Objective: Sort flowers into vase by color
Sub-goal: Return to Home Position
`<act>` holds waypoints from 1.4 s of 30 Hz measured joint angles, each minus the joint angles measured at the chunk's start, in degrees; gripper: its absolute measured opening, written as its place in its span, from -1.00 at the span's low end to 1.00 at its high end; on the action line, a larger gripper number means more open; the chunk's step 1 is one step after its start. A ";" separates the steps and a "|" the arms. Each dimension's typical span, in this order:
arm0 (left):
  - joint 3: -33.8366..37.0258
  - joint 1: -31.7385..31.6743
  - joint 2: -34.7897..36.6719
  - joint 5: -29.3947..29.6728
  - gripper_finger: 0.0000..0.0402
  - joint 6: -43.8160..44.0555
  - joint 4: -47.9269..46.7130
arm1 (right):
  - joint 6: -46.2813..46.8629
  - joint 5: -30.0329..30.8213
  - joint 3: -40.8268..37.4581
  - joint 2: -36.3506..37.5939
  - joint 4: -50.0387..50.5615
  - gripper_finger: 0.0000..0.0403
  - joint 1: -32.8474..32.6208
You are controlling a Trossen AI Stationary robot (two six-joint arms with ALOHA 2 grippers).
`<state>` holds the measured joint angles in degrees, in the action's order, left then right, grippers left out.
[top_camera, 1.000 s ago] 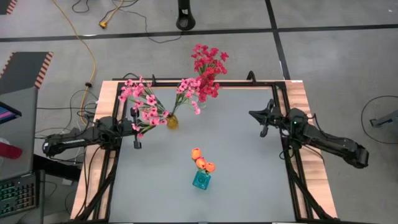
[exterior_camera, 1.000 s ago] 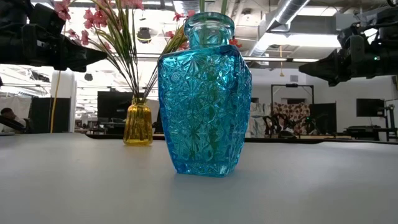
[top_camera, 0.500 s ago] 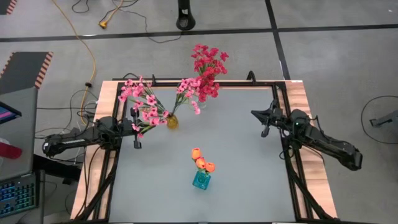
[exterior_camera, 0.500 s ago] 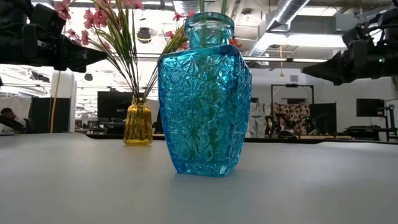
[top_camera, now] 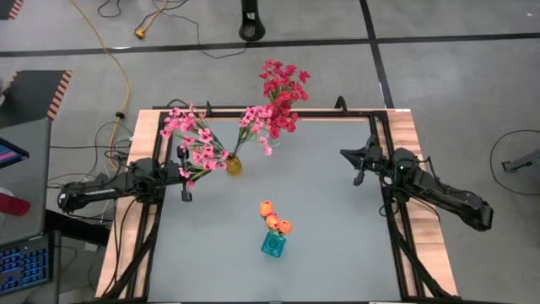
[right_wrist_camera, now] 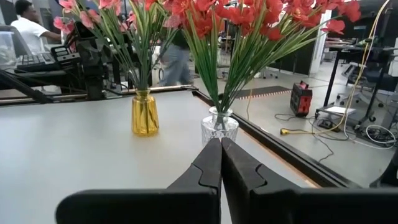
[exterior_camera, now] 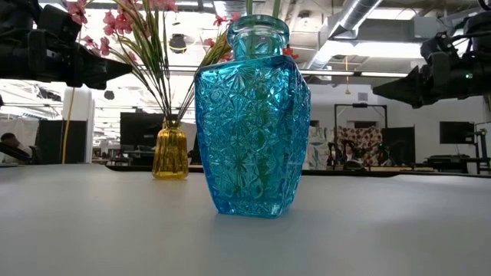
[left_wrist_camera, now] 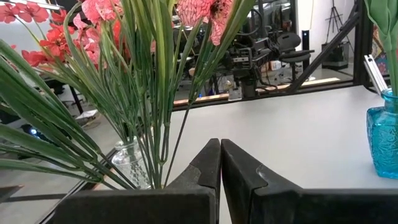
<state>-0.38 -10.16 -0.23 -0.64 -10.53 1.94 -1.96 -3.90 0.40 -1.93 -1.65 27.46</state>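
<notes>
Three orange tulips (top_camera: 274, 221) in blue vase (top_camera: 272, 246); yellow vase (top_camera: 234, 165), clear vase (right_wrist_camera: 219, 127) apart.

Grey floor (top_camera: 456, 84), black tape lines (top_camera: 464, 37), ceiling ducts (exterior_camera: 353, 15)

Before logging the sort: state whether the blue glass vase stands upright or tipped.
Upright. The blue cut-glass vase rests flat on the grey table, neck up, orange tulip buds in it.

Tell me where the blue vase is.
In the high view the blue vase stands on the table, lower middle, holding orange tulips, below-right of the yellow vase.
</notes>
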 joint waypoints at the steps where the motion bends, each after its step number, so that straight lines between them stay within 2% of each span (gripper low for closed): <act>1: 0.00 0.01 0.00 0.00 -1.00 0.04 -0.01 | 0.00 0.00 0.00 0.00 0.00 -0.82 0.00; 7: 0.00 0.01 -0.02 0.07 -1.00 0.01 -0.01 | 0.00 0.02 0.00 0.00 -0.07 -0.81 -2.05; 18: 0.00 0.01 -0.02 1.46 -1.00 -0.98 -0.29 | 0.00 -0.02 -0.02 0.02 -0.07 -0.81 -16.57; 23: 0.00 0.01 -0.02 1.46 -1.00 -0.39 -0.29 | 0.00 -0.02 -0.02 0.02 -0.07 -0.81 -20.84; 33: 0.00 0.01 -0.02 1.46 -1.00 5.29 -0.29 | 0.00 -0.04 -0.02 0.02 -0.07 -0.81 -23.36; 42: 0.00 0.01 -0.02 1.46 -1.00 5.64 -0.29 | 0.00 -0.04 -0.02 0.02 -0.07 -0.81 -23.32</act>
<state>-0.38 -10.15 -0.25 0.82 -4.89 1.65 -1.96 -3.95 0.38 -1.91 -1.72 4.14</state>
